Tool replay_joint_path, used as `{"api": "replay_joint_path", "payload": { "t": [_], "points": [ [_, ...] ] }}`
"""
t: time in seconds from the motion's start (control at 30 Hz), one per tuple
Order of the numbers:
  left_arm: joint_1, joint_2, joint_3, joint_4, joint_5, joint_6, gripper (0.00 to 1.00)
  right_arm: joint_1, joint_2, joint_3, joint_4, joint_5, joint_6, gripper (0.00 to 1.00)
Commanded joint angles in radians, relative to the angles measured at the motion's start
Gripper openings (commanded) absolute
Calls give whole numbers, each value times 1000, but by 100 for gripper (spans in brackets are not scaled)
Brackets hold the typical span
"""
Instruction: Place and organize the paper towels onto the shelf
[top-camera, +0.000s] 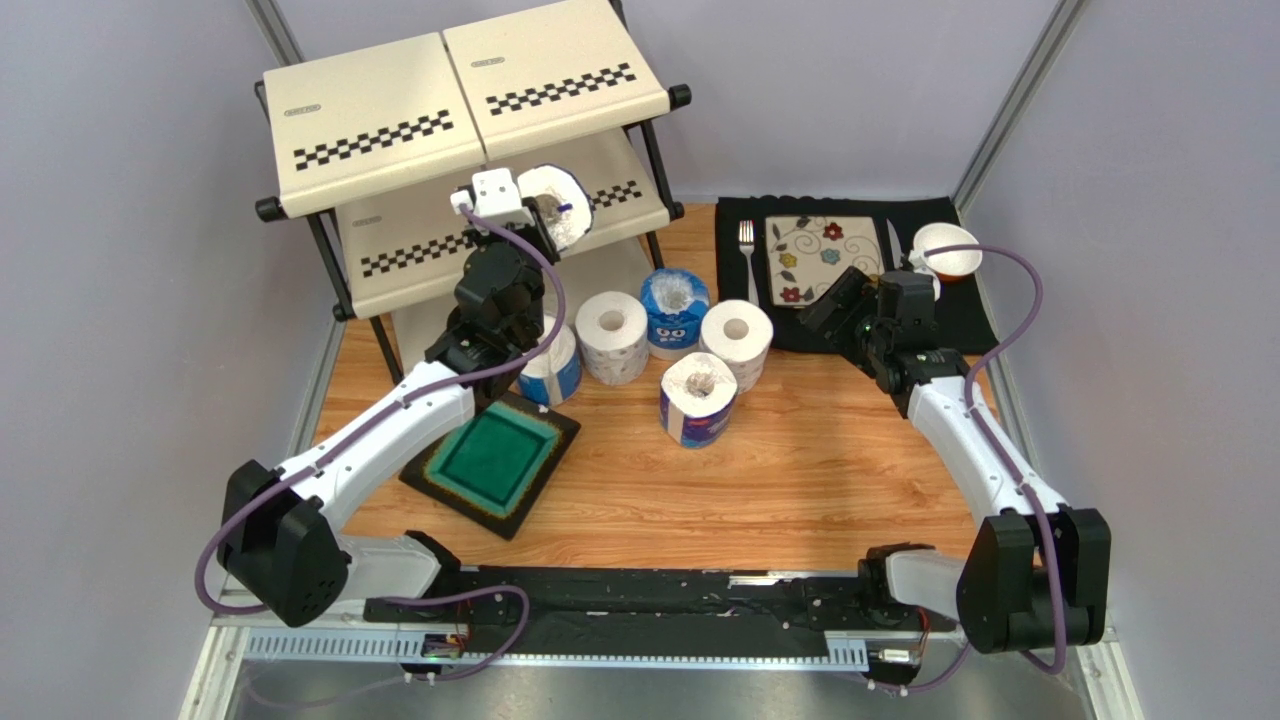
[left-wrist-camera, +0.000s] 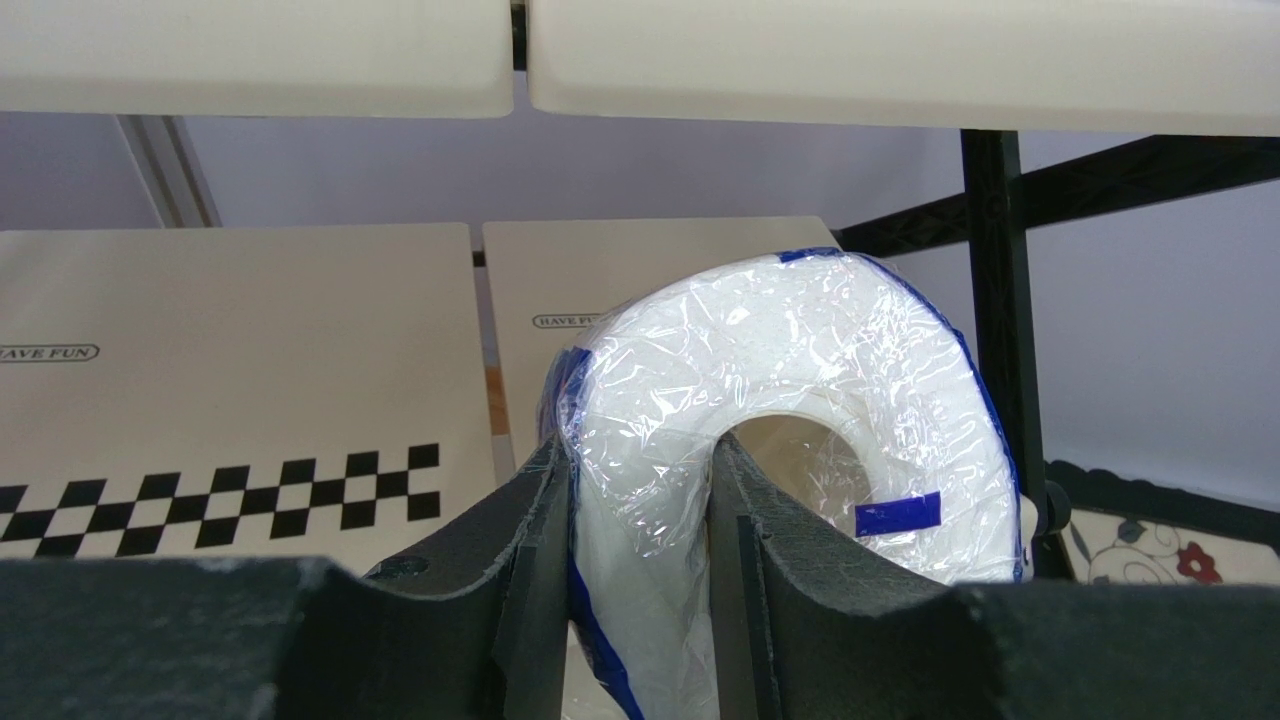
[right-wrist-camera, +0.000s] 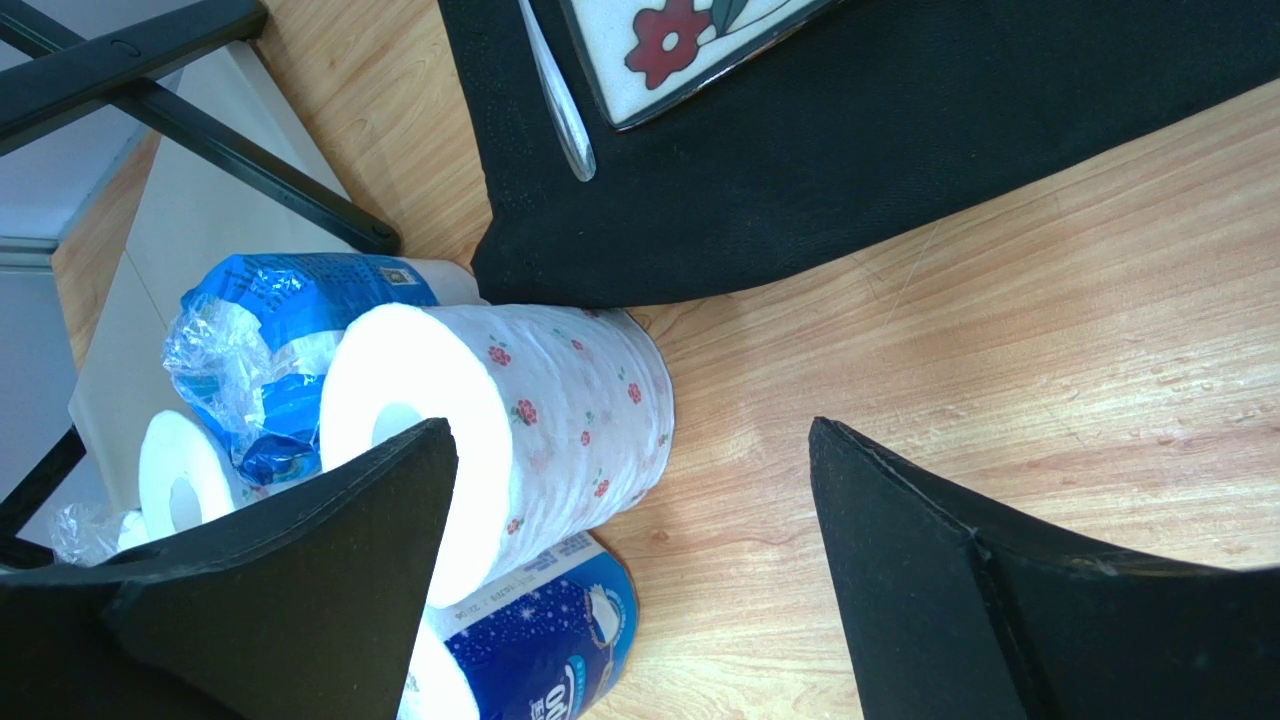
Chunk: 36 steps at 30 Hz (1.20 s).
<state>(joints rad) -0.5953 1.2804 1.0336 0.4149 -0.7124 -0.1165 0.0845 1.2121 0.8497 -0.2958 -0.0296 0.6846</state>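
While the shelf (top-camera: 376, 128) stands in the upper left of the frame, the left gripper (left-wrist-camera: 639, 495) pinches a blue-trimmed wrapped paper towel roll (left-wrist-camera: 781, 390) by its wall over the middle tier's front edge. Five more rolls (top-camera: 675, 308) cluster on the wooden table (top-camera: 812, 480) at centre. Right of them, the right gripper (right-wrist-camera: 628, 435) hangs with jaws spread wide, holding nothing, beside a black mat (right-wrist-camera: 902, 150).
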Motion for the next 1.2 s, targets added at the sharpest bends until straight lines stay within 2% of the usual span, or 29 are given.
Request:
{"api": "replay_joint_path", "payload": {
  "t": [0.0, 0.63, 0.9, 1.03, 1.17],
  "points": [
    [22, 17, 57, 110, 14, -1, 31, 0, 9, 6, 17, -13, 9, 91],
    [63, 111, 135, 76, 44, -26, 32, -2, 30, 11, 26, -36, 18, 91],
    [71, 125, 144, 61, 51, -43, 44, -3, 32, 6, 29, -39, 18, 91],
    [75, 128, 144, 58, 50, -46, 57, -5, 35, 6, 32, -53, 13, 91],
    [83, 129, 149, 53, 51, -46, 61, -6, 44, 11, 32, -72, 3, 91]
  ]
}}
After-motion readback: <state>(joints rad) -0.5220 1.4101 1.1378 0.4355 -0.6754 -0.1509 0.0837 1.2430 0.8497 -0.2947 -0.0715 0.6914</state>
